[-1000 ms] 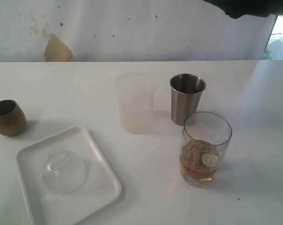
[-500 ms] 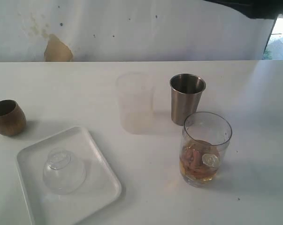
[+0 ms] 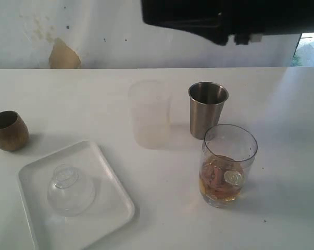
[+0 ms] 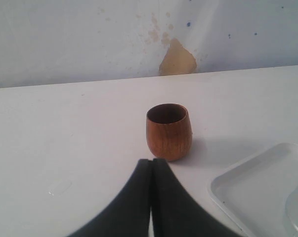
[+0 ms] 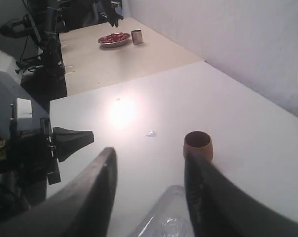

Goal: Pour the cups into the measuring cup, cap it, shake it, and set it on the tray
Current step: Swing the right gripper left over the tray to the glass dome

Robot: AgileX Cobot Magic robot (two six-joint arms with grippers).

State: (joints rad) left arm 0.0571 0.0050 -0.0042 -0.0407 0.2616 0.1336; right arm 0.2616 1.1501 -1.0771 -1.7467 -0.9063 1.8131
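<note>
Sweeping in from the right, the right arm (image 3: 224,18) is crossing the exterior view's top; the part-filled drinking glass (image 3: 228,165) is standing off the tray (image 3: 110,208). The left wrist view is showing the left claw (image 4: 151,162) pressed together near the wooden cup (image 4: 169,131). The right wrist view is showing the right claw (image 5: 149,157) spread, empty, aimed at the dome lid (image 5: 166,222): capping seems in hand, needing a descent around it.

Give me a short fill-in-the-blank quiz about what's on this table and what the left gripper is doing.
1. The lid lies on the ___.
2. The left gripper faces the ___.
3. Its jaws are ___.
4. The amber liquid sits in the ___.
Missing words: tray; wooden cup; shut; drinking glass.
</note>
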